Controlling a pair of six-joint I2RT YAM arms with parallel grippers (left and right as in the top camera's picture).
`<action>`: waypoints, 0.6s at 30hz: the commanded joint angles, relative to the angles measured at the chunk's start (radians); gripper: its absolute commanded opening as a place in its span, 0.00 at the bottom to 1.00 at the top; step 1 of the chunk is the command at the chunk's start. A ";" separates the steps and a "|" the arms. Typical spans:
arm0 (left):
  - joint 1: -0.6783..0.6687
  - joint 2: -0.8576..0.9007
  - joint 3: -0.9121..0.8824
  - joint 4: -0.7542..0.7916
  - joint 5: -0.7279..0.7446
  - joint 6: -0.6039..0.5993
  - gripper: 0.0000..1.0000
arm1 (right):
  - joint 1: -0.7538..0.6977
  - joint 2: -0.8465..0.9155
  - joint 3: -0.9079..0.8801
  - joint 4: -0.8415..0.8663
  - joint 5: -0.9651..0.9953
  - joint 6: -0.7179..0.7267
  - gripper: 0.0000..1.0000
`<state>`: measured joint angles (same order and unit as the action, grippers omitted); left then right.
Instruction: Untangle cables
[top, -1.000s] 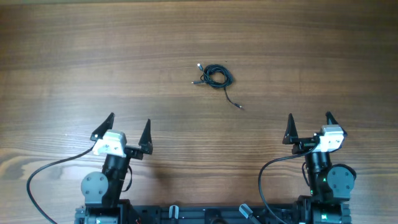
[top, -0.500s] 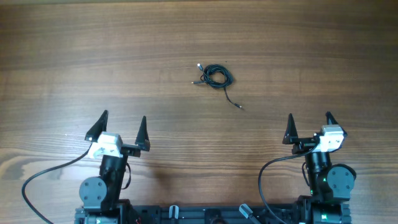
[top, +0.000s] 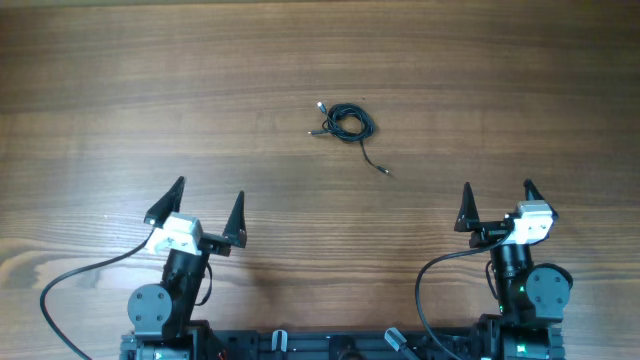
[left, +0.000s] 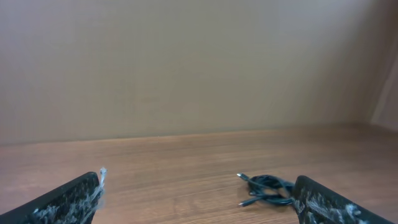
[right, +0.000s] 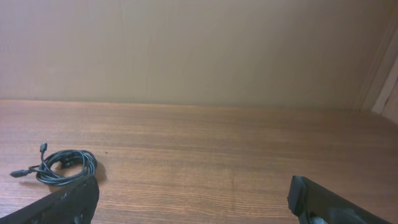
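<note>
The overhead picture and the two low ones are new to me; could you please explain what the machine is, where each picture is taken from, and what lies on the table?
This is a robot with two arms at a wooden table. The overhead picture looks straight down: the left arm and the right arm sit at the bottom edge, each ending in two pointed dark jaws. Both pairs stand open and hold nothing. The other two pictures come from small cameras on the wrists, looking low across the table; the dark shapes in their bottom corners are that arm's own jaws. On the table lies a small knotted bundle of thin black cables with tiny silvery plug ends, ahead of the arms and touched by neither.
</note>
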<state>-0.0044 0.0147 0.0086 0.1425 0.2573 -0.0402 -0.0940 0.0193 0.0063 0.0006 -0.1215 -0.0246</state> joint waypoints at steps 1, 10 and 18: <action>0.002 0.014 0.031 0.003 0.015 -0.164 1.00 | 0.005 -0.009 -0.001 0.005 0.018 -0.001 0.99; 0.002 0.263 0.222 -0.089 0.016 -0.259 1.00 | 0.005 -0.009 -0.001 0.005 0.018 -0.001 1.00; 0.002 0.678 0.607 -0.352 0.079 -0.260 1.00 | 0.005 -0.009 -0.001 0.005 0.018 -0.001 1.00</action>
<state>-0.0044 0.5354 0.4496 -0.1242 0.2810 -0.2855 -0.0940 0.0193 0.0063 0.0010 -0.1215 -0.0246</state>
